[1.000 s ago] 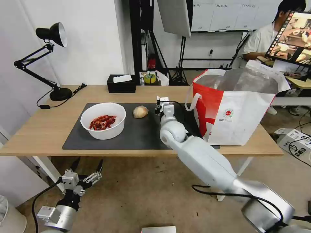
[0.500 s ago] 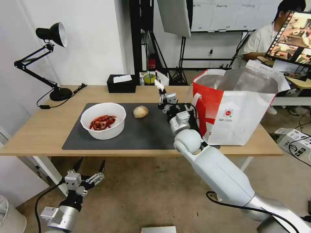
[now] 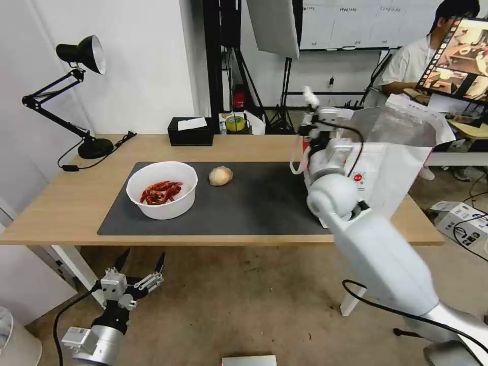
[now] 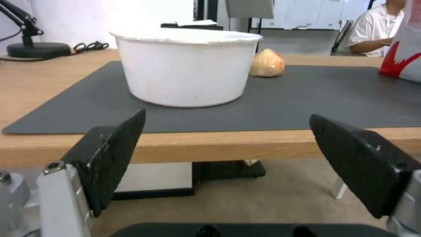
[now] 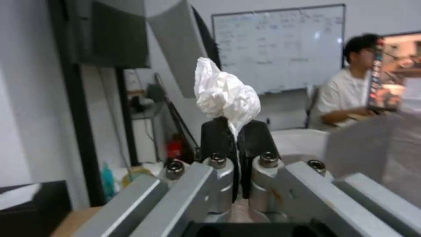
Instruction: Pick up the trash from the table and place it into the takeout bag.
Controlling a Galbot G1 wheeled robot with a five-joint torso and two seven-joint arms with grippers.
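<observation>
While the right gripper [image 3: 308, 97] hangs raised at the near-left top corner of the takeout bag [image 3: 386, 168], its fingers [image 5: 217, 135] are clenched on the crumpled white tissue [image 5: 224, 93], which sticks up in a puffy wad above the pinched tips, clear of the worktop [image 3: 71, 203]. From the head view the tissue [image 3: 308, 95] is a small white tuft above the bag's open rim, and the right arm stretches up across the bag's red-and-white front with its round logo. Behind the gripper, the bag's silver foil lining shows at the open mouth. Back on the dark grey mat [image 3: 244, 203], the white bowl [image 3: 161, 189] of red scraps sits toward the left end, and the pale peach ball [image 3: 220, 175] lies just beside it to the right, apart from it. Down low, below the worktop's front edge on the left, the left gripper [image 3: 137, 272] hangs idle, its fingers [image 4: 111, 158] spread wide and released, grasping nothing, facing the bowl [image 4: 186, 65] and ball [image 4: 266, 63] across the edge. At the back stand a black tissue box [image 3: 191, 131] and a black desk lamp [image 3: 76, 91].
</observation>
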